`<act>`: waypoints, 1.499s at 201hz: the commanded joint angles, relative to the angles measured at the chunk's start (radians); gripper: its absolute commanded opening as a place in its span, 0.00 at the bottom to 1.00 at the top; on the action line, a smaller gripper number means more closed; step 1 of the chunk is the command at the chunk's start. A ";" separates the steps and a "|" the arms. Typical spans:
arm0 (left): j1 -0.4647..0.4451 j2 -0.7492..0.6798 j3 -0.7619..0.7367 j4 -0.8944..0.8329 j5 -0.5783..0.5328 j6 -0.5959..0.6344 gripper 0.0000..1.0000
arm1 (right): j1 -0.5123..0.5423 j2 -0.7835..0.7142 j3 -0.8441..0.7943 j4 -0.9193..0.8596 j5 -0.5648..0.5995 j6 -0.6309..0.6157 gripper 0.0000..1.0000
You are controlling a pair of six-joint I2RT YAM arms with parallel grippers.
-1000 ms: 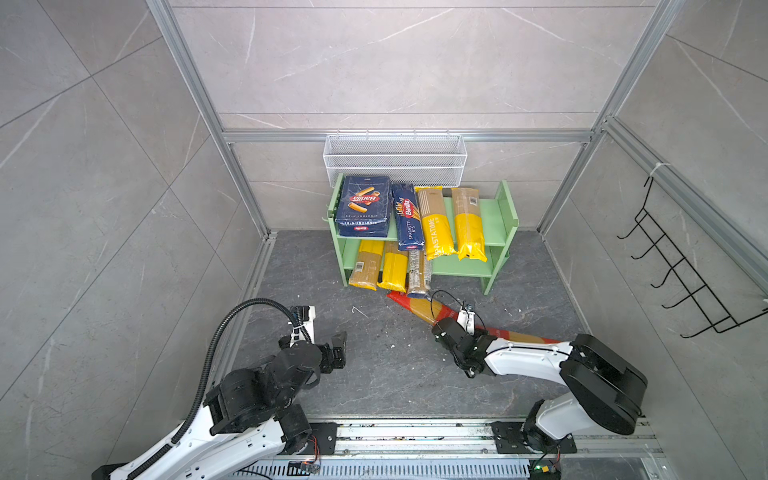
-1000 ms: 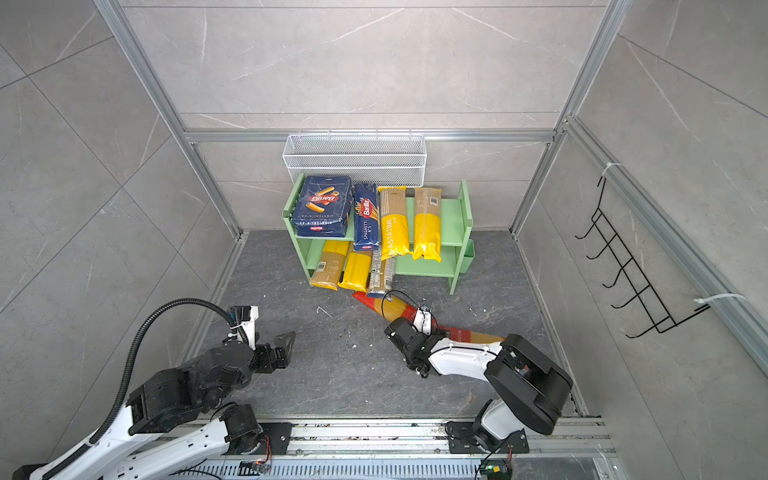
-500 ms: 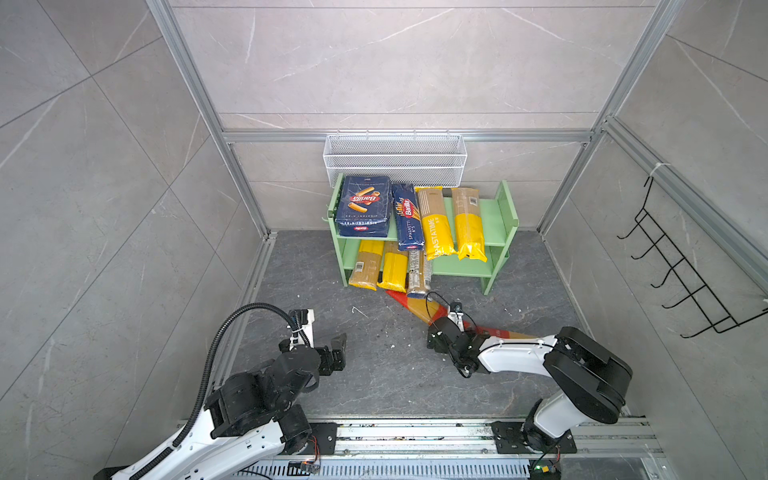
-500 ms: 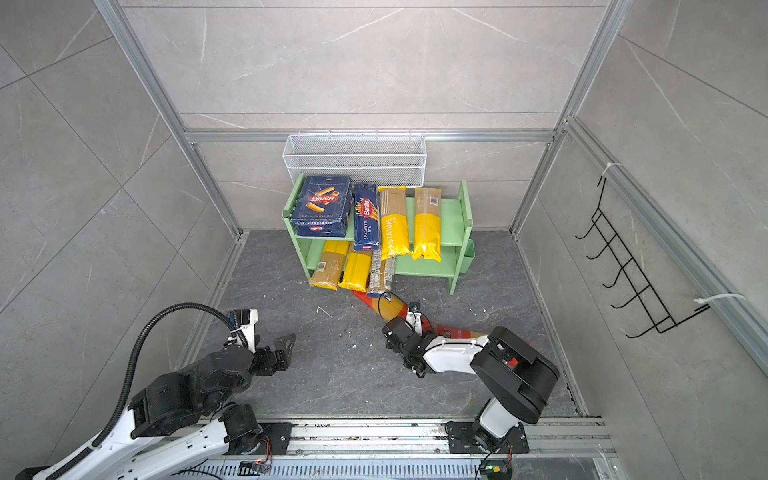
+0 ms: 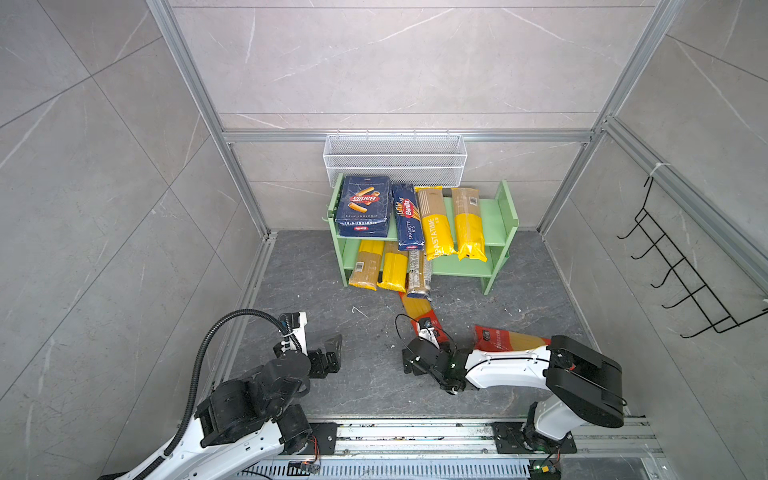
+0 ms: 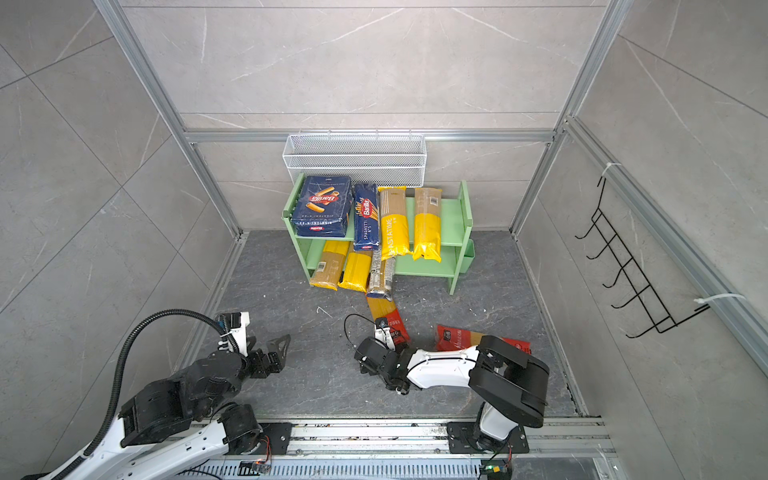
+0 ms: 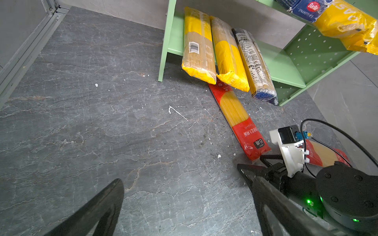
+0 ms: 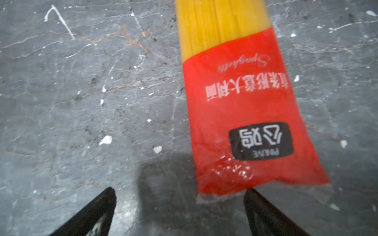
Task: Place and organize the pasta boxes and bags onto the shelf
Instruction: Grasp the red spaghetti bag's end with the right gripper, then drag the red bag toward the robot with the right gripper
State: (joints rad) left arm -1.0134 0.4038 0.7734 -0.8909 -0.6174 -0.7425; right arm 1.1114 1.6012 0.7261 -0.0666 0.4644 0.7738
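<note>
The pale green shelf (image 5: 500, 216) stands at the back. Its top tier holds the wide Barilla box (image 5: 363, 205), the narrow box (image 5: 408, 220) and two yellow bags (image 5: 434, 226). Three more bags (image 5: 392, 270) lean out of the lower tier. A red-ended bag (image 8: 241, 114) lies on the floor in front of them. My right gripper (image 8: 180, 190) is open, low over the floor, and the bag's near end lies just ahead of one fingertip. A second red-ended bag (image 5: 505, 338) lies partly under the right arm. My left gripper (image 7: 187, 179) is open and empty at the front left.
A white wire mesh basket (image 5: 395, 160) hangs on the back wall above the shelf. A black wire hook rack (image 5: 681, 274) is on the right wall. Metal rails (image 5: 415, 432) run along the front edge. Pale crumbs dot the dark floor (image 5: 365, 311).
My right gripper has slid left and towards the front along the floor, and its arm has folded in. The floor bag nearest the shelf has turned to point more towards the front, and the left arm has barely moved.
</note>
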 commanded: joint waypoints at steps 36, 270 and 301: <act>0.006 0.023 0.013 0.011 -0.002 -0.006 1.00 | 0.006 -0.099 0.058 -0.202 0.181 -0.056 0.99; 0.006 0.078 0.001 0.078 0.021 0.026 1.00 | -0.173 0.264 -0.057 0.186 -0.049 -0.152 0.99; 0.006 0.076 0.006 0.074 0.039 0.034 1.00 | -0.120 0.326 -0.046 0.157 -0.011 -0.099 0.99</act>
State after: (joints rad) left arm -1.0134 0.4767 0.7734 -0.8368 -0.5919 -0.7284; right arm 0.9413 1.8103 0.7231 0.2749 0.5716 0.5846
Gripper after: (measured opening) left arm 0.997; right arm 0.992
